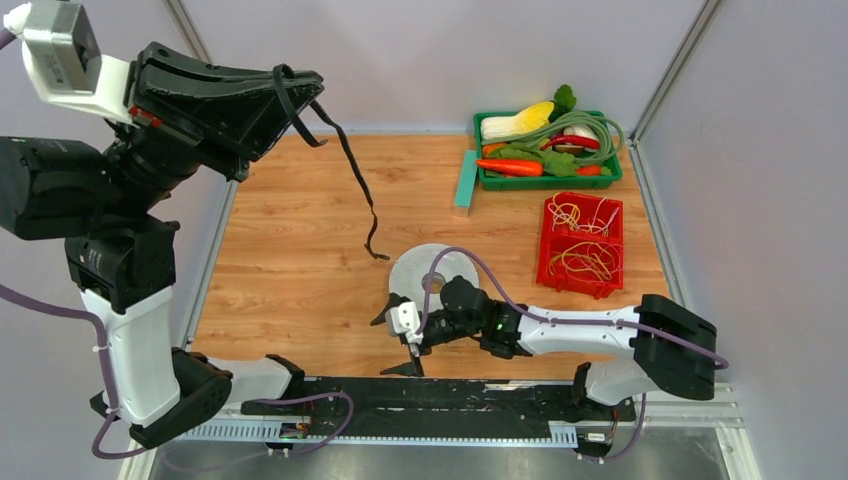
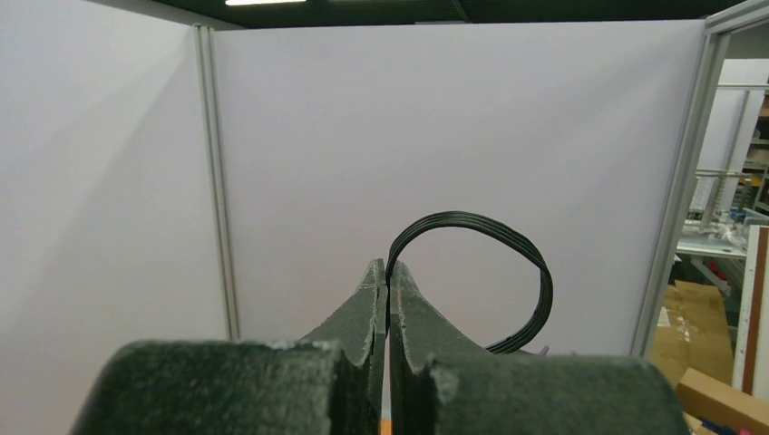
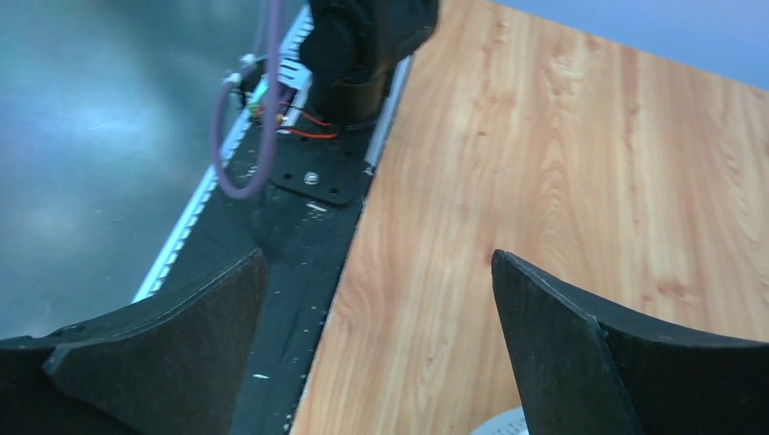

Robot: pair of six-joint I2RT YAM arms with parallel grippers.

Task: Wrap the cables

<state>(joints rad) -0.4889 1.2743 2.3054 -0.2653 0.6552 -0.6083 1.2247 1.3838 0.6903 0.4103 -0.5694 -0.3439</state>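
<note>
The cable is a thin flat black cord. My left gripper is raised high over the table's far left and is shut on it. The cord loops round the fingertips, then hangs down and right, its free end near the table. In the left wrist view the gripper pinches the cord, which curls in a ring to the right of the fingers. My right gripper is low near the table's front edge, open and empty. In the right wrist view the gripper has its jaws spread wide over bare wood.
A grey disc lies on the table just behind the right gripper. A red tray of rubber bands and a green basket of toy vegetables with a green hose stand at the right. A teal block stands beside the basket.
</note>
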